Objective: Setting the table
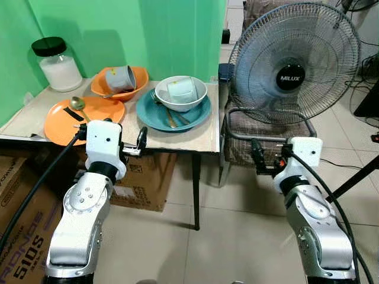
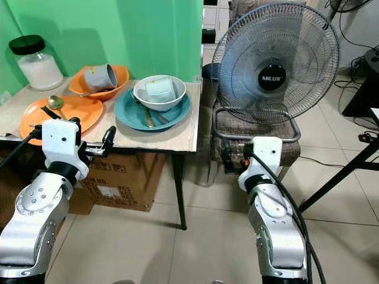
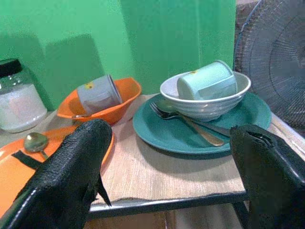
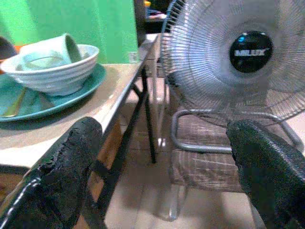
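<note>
Nearest the robot, the left gripper (image 1: 126, 142) hangs at the near edge of the table (image 1: 183, 139), fingers spread wide and empty. The right gripper (image 1: 267, 158) is off to the right, in front of the chair (image 1: 237, 127) that carries the fan (image 1: 293, 62); its fingers are also wide apart and hold nothing.

On the table, nearest on the left, lies an orange plate (image 1: 98, 112) with a spoon (image 1: 77, 105) on it. To its right is a teal plate (image 1: 148, 112) with a fork (image 1: 163, 108) and, on top, a white bowl (image 1: 177, 102) with a pale green cup (image 1: 182, 89) lying tipped inside. Farther back, an orange bowl (image 1: 139, 77) holds a grey cup (image 1: 120, 77) on its side, and a jar (image 1: 56, 64) stands at the far left.

The setting looks barely begun: the white bowl is stacked on the teal plate, the cups still lie in the bowls, and nothing is laid out.
</note>
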`<state>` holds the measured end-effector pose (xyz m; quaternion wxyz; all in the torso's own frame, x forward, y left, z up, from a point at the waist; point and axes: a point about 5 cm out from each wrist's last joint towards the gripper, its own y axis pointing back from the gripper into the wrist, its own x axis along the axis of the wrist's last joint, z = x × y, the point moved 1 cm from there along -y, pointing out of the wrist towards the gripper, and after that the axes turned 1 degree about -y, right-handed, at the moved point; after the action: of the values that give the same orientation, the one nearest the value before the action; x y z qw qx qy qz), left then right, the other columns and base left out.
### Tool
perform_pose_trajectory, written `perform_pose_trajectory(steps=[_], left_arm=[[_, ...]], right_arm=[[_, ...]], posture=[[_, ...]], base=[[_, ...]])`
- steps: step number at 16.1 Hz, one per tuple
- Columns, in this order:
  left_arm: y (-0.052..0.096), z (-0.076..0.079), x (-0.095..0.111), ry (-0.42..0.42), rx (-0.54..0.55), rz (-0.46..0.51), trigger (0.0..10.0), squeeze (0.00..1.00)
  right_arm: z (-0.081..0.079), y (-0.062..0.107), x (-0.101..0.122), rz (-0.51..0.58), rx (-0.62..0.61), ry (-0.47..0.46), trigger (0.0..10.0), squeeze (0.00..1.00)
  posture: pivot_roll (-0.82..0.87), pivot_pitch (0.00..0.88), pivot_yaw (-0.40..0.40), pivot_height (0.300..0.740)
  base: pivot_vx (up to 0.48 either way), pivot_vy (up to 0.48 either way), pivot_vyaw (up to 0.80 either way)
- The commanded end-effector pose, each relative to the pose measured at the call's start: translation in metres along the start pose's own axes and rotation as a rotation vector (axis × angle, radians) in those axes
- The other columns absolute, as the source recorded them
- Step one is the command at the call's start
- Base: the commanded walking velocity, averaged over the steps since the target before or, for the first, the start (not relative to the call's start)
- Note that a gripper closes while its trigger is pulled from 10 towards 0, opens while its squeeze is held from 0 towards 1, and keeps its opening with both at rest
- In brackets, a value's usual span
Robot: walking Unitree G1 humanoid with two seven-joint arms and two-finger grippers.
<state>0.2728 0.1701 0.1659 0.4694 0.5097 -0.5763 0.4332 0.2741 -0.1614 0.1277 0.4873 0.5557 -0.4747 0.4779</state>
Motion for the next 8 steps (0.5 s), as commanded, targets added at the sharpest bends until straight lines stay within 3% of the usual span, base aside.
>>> perform_pose_trajectory(steps=[1,4,7,8], left_arm=[[0.001,-0.0011,0.0029,-0.02,-0.01,0.014,10.0,1.0],[0.0019,0.0014,0.0034,-0.021,-0.047,0.014,10.0,1.0],[0.0019,0.0036,0.0034,-0.03,-0.069,0.013,10.0,1.0],[0.0023,0.0043,0.0027,-0.04,-0.08,0.007,10.0,1.0]], right_arm=[[-0.0046,-0.0014,0.0012,-0.005,0.03,-0.007,10.0,1.0],[-0.0071,-0.0043,0.0061,0.018,0.023,-0.002,10.0,1.0],[-0.0039,-0.0084,0.0073,0.003,-0.004,-0.032,10.0,1.0],[-0.0041,-0.0085,0.0085,0.006,0.004,-0.033,10.0,0.0]], posture=[[0.11,0.0,0.022,0.74],[0.12,0.0,0.02,0.74],[0.12,0.0,0.019,0.74],[0.12,0.0,0.019,0.74]], base=[[0.0,0.0,0.0],[0.296,0.0,0.8],[0.389,0.0,0.0],[0.398,0.0,0.0]])
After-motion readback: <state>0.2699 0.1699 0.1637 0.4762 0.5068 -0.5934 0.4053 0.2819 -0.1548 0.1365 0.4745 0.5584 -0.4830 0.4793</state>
